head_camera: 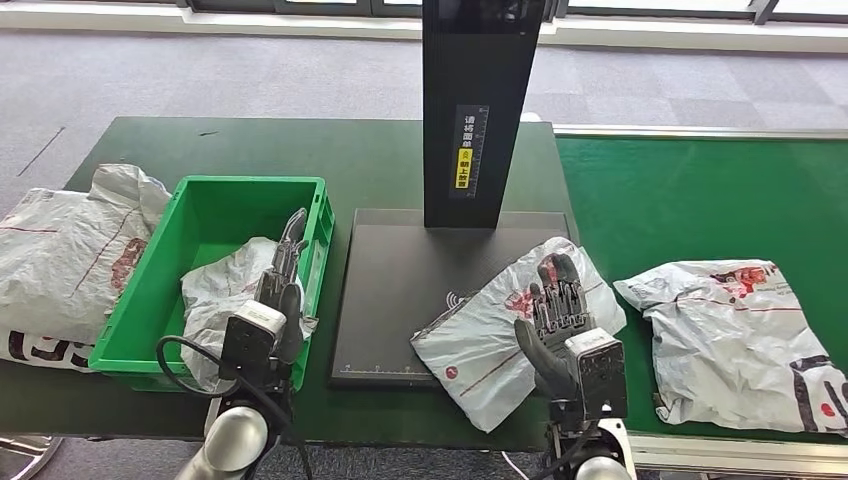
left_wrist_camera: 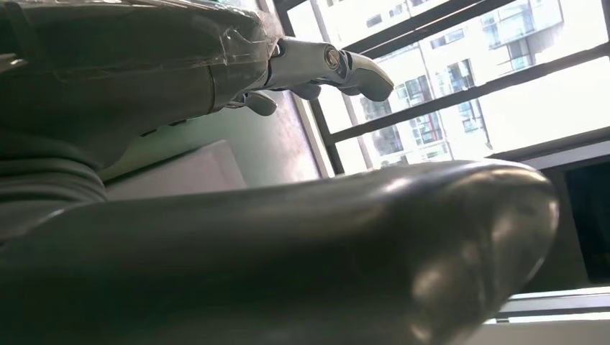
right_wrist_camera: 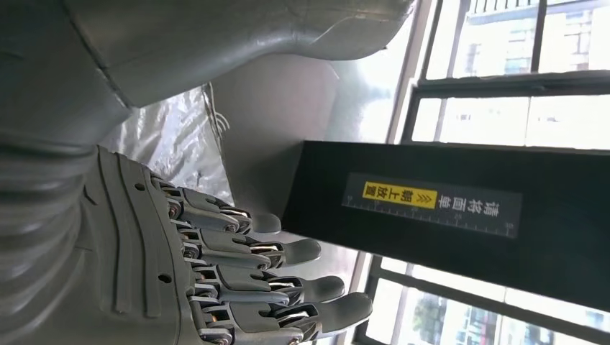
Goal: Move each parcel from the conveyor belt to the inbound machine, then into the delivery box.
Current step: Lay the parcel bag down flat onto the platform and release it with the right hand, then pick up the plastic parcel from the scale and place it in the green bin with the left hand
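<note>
Plastic-wrapped parcel [head_camera: 510,325] lay partly on scanner plate [head_camera: 400,290], R hand [head_camera: 553,318] raised above it w/ fingers [right_wrist_camera: 288,277] straight and slightly apart. L hand [head_camera: 282,290], fingers extended, hovered by bagged parcel [head_camera: 228,290] in green box [head_camera: 200,215].

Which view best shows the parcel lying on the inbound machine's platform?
The head view: the parcel shows nearly whole, lying partly on the black scanner platform, with the right hand raised above it. The right wrist view catches only crinkled plastic beside the hand. The left wrist view adds nothing certain.
</note>
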Robot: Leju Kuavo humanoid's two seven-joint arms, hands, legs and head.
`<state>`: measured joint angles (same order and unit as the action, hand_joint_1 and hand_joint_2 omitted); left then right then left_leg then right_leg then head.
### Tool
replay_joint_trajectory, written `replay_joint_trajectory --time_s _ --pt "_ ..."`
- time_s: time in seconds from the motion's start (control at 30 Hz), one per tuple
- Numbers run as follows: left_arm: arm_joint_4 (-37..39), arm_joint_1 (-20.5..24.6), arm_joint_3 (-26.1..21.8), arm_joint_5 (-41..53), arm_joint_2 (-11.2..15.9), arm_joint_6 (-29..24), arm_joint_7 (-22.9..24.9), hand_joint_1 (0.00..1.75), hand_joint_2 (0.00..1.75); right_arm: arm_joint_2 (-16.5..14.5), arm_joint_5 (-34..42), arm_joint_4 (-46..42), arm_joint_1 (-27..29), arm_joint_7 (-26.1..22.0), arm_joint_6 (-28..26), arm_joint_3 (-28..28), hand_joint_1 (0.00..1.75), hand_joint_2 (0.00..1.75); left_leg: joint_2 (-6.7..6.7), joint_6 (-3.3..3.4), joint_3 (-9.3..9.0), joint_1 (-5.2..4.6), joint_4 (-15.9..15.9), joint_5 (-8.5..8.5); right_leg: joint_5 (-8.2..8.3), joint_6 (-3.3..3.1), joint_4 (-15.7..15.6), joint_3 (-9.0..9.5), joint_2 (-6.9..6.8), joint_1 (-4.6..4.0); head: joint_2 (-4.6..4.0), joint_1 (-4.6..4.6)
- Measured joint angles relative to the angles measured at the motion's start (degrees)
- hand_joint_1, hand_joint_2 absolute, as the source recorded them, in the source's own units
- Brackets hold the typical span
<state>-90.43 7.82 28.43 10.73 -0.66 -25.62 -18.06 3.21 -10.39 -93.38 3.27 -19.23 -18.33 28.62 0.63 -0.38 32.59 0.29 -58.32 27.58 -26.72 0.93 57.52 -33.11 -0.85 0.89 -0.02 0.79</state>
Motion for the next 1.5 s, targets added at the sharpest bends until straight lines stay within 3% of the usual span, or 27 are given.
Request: replay_joint_trajectory --time_s 0.33,0.5,0.63,0.8,0.93,1.2,1.5 --pt "0.38 0.83 0.66 0.11 0.21 -0.02 0.89 0.00 0.00 1.19 -0.68 0.40 -1.08 4.44 1.35 0.81 0.00 1.75 0.00 0.00 0.02 0.00 0.00 0.00 0.00 0.00 0.00 -0.01 0.00 0.00 0.00 0.00" --pt "1.11 1.36 1.47 0.86 0.48 0.35 1.73 0.00 0.00 1.85 0.11 1.32 -2.29 3.13 0.05 1.37 0.00 1.75 0.00 0.00 0.01 0.00 0.00 0.00 0.00 0.00 0.00 0.00 -0.02 0.00 0.00 0.00" --pt "2.72 3.26 3.06 3.50 0.56 4.23 1.41 0.00 1.75 2.25 1.10 0.85 -2.43 -2.56 -2.80 1.40 0.00 1.75 -0.01 0.01 0.01 0.00 -0.01 -0.01 0.00 0.00 0.00 -0.01 -0.03 0.00 0.00 0.00" --pt "6.34 9.43 6.57 9.99 0.19 16.41 1.54 0.00 1.75 2.45 1.99 -1.70 -2.36 -10.24 -7.06 1.46 0.00 1.75 -0.02 0.01 0.00 -0.02 -0.02 -0.02 0.03 0.02 0.00 0.00 -0.03 0.02 0.00 0.00" --pt "10.88 14.16 10.03 14.86 -1.38 21.81 1.92 0.00 1.75 2.45 -0.23 -6.61 -0.60 -15.24 -12.75 1.46 0.00 1.75 -0.02 0.01 -0.01 -0.05 -0.02 -0.01 0.04 0.02 0.00 0.00 -0.02 0.05 0.00 -0.01" --pt "20.39 17.80 16.11 14.93 -3.07 27.91 2.08 0.00 1.75 1.55 -5.44 -14.75 2.99 -16.81 -14.56 1.48 0.00 1.75 0.02 0.01 0.00 -0.04 0.00 0.01 0.03 0.02 0.00 -0.03 0.02 0.03 0.00 -0.01" --pt "25.97 18.30 18.24 14.62 -3.78 28.28 2.13 0.00 1.75 0.89 -5.83 -16.27 3.67 -16.77 -14.06 1.50 0.00 1.75 0.01 0.01 -0.01 -0.04 -0.01 -0.02 0.04 0.02 0.01 0.00 0.02 0.04 0.00 -0.01"
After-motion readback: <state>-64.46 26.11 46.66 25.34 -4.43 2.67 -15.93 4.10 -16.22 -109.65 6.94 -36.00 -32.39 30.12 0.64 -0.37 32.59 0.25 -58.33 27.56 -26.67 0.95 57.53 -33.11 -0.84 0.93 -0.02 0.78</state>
